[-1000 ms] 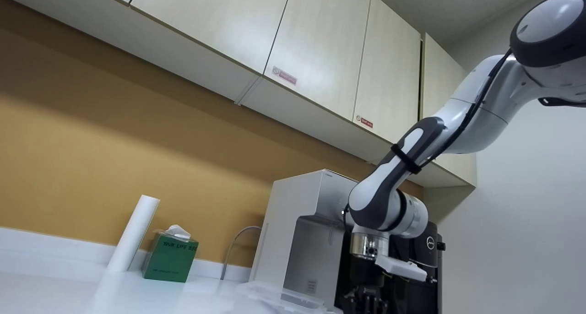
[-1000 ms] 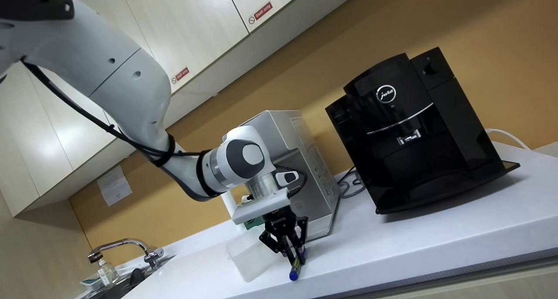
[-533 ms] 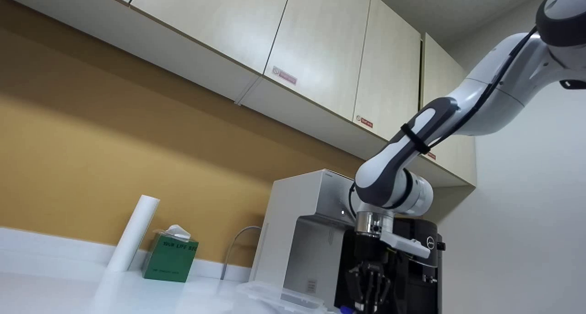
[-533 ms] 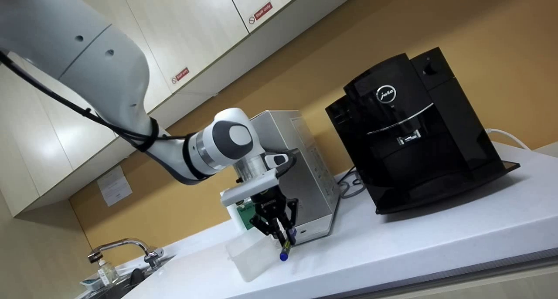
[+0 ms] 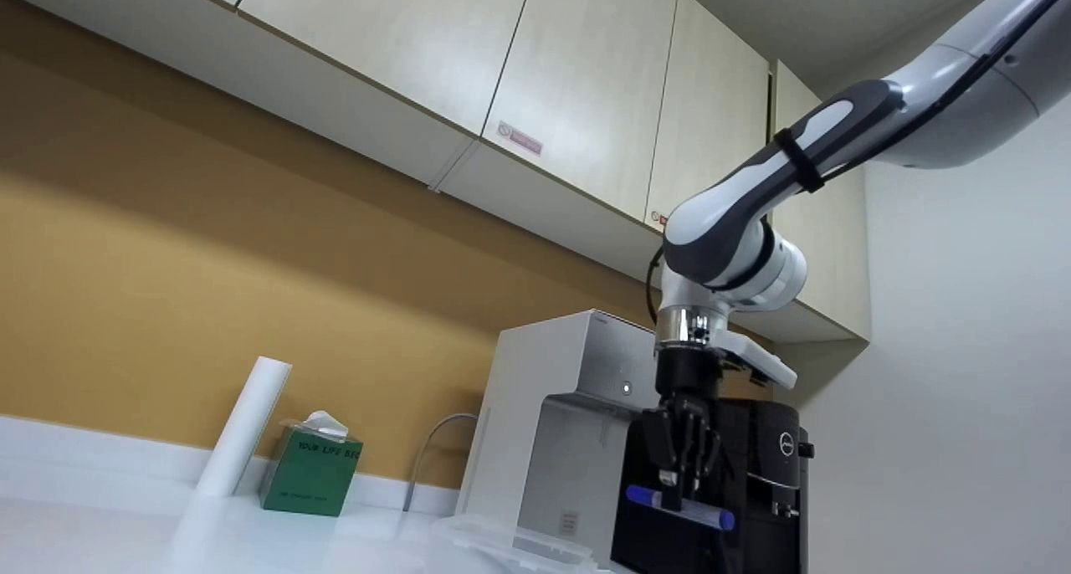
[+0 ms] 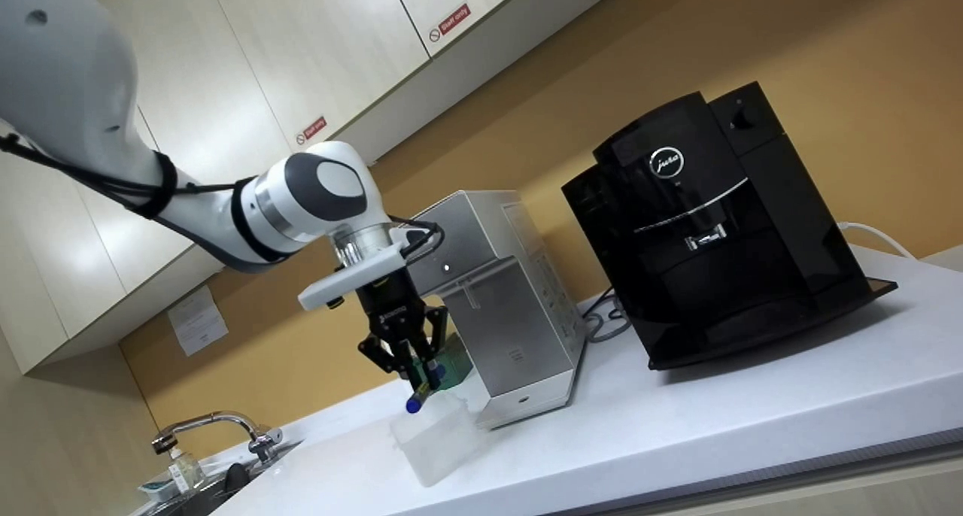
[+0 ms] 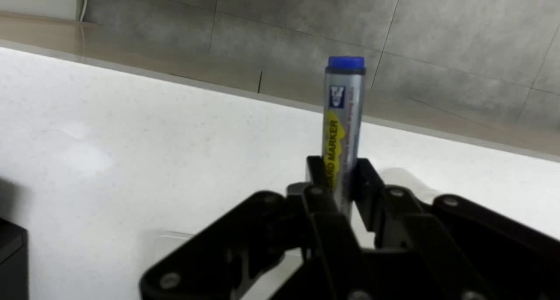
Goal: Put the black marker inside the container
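Blue-ended, clamped in gripper above bench: marker. In an exterior view, note container between five and six o'clock from it.

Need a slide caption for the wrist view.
Gripper clamped on a blue-ended board marker above a white countertop, grey tiled floor beyond.
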Available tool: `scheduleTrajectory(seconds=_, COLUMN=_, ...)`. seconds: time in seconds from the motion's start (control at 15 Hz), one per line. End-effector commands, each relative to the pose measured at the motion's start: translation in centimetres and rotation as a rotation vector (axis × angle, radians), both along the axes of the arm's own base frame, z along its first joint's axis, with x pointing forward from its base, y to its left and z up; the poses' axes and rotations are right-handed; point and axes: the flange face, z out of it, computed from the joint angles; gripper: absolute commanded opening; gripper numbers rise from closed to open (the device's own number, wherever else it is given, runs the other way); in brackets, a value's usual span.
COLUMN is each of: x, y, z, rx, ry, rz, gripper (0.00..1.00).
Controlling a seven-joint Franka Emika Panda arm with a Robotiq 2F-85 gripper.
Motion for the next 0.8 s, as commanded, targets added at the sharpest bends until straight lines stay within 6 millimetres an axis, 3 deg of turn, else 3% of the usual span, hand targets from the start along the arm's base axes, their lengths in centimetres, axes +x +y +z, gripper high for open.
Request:
scheduleTrajectory(seconds=0.0, x=-1.6, y=4.3, z=1.3, rx=0.006, ry=0.054, rz=0.073, gripper=0.05)
scheduleTrajectory(seconds=0.33, x=-1.8, y=9.9, z=0.6, rx=-0.001, ry=0.042, rz=0.14, gripper=0.05)
scheduleTrajectory(seconds=0.73, x=0.2, y=12.7, z=-1.5, rx=0.014, ry=-0.014, rz=0.119, gripper=0.05)
